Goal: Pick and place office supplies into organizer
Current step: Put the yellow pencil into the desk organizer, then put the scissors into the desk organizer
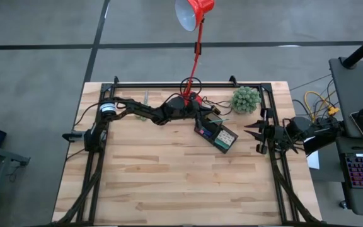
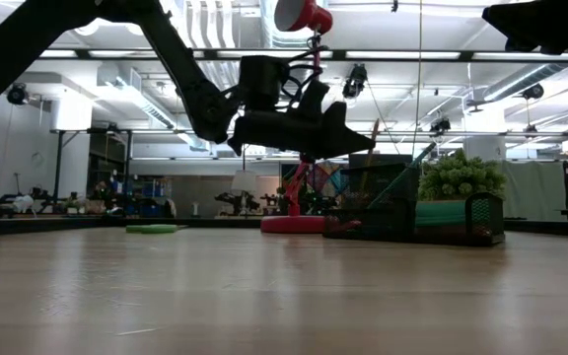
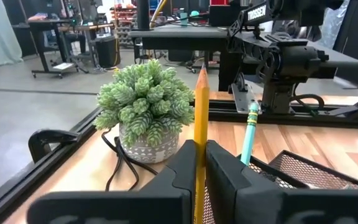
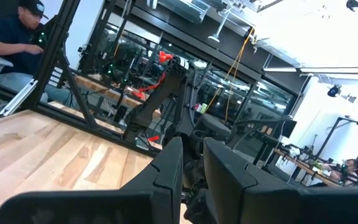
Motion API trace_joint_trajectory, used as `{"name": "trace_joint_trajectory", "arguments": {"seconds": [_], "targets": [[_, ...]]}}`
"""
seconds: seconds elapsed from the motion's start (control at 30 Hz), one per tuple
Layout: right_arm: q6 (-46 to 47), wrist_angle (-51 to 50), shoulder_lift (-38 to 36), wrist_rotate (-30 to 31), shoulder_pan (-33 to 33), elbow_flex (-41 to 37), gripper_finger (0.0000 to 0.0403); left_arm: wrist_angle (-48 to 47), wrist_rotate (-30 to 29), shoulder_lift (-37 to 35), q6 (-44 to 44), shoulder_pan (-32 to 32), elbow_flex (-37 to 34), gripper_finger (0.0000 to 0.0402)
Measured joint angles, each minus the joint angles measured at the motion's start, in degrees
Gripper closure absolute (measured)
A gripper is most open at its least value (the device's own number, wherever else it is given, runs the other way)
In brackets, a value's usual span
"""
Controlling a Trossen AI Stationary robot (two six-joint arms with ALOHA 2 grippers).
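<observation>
My left gripper (image 3: pixel 199 149) reaches level over the far middle of the table (image 1: pixel 169 183), beside the black mesh organizer (image 1: pixel 224 139), and is shut on a yellow pencil (image 3: pixel 200 102). A teal pen (image 3: pixel 250 134) stands slanting inside the organizer (image 3: pixel 306 171). In the low view the left gripper (image 2: pixel 358 148) hangs above the organizer's left end (image 2: pixel 348 222). My right gripper (image 1: pixel 252 137) waits at the table's right edge, nearly shut and with nothing in it (image 4: pixel 192 168). My left gripper pinches the pencil's shaft (image 3: pixel 199 138) between its two fingers, which come in level from the table's left and lie across the pencil. The pencil stands nearly upright with its sharpened tip (image 3: pixel 201 67) up. The fingers hide its lower end, so where that end is cannot be told.
A green ball-shaped plant in a pale pot (image 3: pixel 145 109) stands just behind the organizer at the far right (image 1: pixel 246 99). A red desk lamp has its base (image 2: pixel 294 224) at the far middle, its head (image 1: pixel 193 11) beyond the table. A flat green thing (image 2: pixel 154 229) lies far left.
</observation>
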Motion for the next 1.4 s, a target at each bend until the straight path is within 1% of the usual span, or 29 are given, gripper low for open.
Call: {"name": "trace_joint_trajectory", "arguments": {"seconds": [0.2, 0.27, 0.37, 0.63, 0.8, 0.9, 1.13, 1.23, 1.4], "targets": [[0.0, 0.0, 0.0, 0.0, 0.0, 0.0, 0.0346, -0.22, -0.06, 0.0, -1.69, 0.15, 0.08, 0.0397], [0.0, 0.01, 0.0, 0.0, 0.01, 0.0, 0.0346, -0.29, -0.08, 0.0, -2.89, 0.17, 0.08, 0.0391], [0.0, 0.0, 0.0, 0.0, 0.02, 0.0, 0.0346, -1.82, -0.04, 0.11, -4.08, 0.26, -0.21, 0.0369], [0.0, 0.0, 0.0, 0.01, 0.0, 0.0, 0.0346, -2.97, -0.04, 0.33, -4.51, 0.5, -0.14, 0.029], [0.0, 0.0, 0.0, 0.02, 0.0, 0.0, 0.0346, -2.19, -0.02, -0.07, -4.35, 0.5, -0.14, 0.0258], [0.0, 0.0, 0.0, 0.02, 0.02, 0.0, 0.0346, -2.11, 0.02, -0.3, -4.33, 0.47, 0.24, 0.025], [0.02, 0.0, 0.0, 0.94, 0.02, 0.0, 0.0346, -2.54, 1.38, -0.91, -4.33, 0.04, 0.62, 0.0248], [0.44, -0.02, 0.0, 0.98, 0.01, 0.0, 0.0346, -9.55, 1.96, -2.84, -4.31, -0.05, 0.5, 0.0248], [0.65, -0.13, 0.0, 0.98, 0.0, 0.0, 0.0346, -29.36, 2.13, -9.33, -4.27, -0.05, 0.43, 0.0248]]}}
